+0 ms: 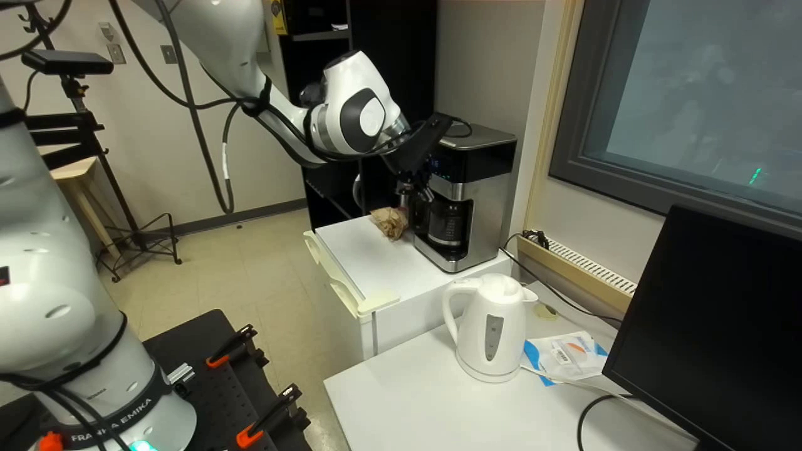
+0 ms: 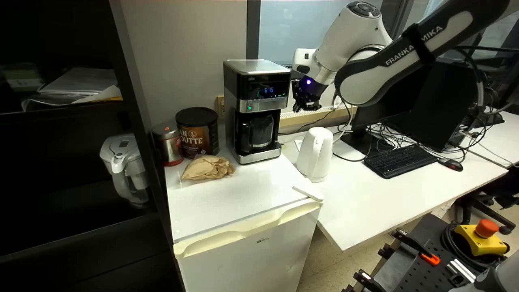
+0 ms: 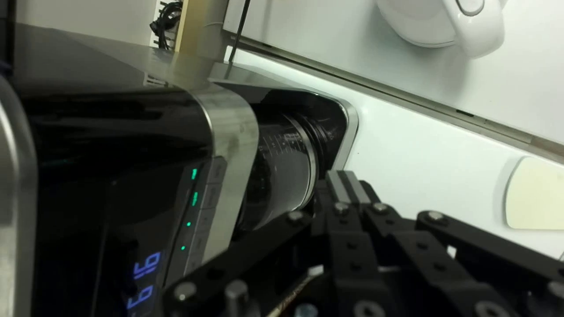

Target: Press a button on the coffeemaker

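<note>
See the coffeemaker (image 2: 259, 104) standing upright on a small white fridge (image 2: 243, 194), with a paper bag (image 2: 209, 167) beside it and a white kettle (image 2: 316, 156) lower, on the desk (image 2: 405, 207). Note the tool (image 3: 348, 187) near the machine's front, with fingers (image 3: 337, 187) pressed together and nothing visible between them. Hard to judge the exact gap from these views, and impossible to confirm any contact. Seemingly at the approach, just before pressing. In the wrist view, find the buttons (image 3: 205, 218) in a narrow row along the silver band (image 3: 233, 127), but the fingertips lined up rather with the carafe (image 3: 282, 169) and the base (image 2: 259, 156) below. Therefore, by going straight ahead without first rising to the row, likely to strike the carafe instead of a button. Beware also of touching two neighbours at once, because of buttons so slim and so tightly set. By coming in slantwise, easy to slip over the glossy panel (image 2: 265, 86) without a real press. By pushing too hard, possible to slide the whole machine backward on the smooth fridge top. Finally, mind the black wrist housing (image 1: 420, 150), seemingly close to the machine's upper part: with careless turning, likely to knock there first.
</note>
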You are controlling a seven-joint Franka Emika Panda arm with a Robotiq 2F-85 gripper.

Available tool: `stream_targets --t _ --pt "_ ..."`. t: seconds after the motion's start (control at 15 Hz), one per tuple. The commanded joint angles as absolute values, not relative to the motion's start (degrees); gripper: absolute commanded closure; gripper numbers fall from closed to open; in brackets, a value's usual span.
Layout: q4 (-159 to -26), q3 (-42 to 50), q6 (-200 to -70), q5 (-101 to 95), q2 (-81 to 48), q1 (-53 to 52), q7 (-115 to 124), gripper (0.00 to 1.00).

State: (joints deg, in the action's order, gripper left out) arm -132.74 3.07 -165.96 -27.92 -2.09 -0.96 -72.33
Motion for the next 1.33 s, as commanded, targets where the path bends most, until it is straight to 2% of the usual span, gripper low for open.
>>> stream_targets --t 0.0,1.27 --pt "-129.05 2.00 -167.26 -28.40 -5.23 -0.20 -74.38 0.99" --pt "-122.34 1.78 -172.59 -30.89 -11.30 0.13 -79.89 1.00"
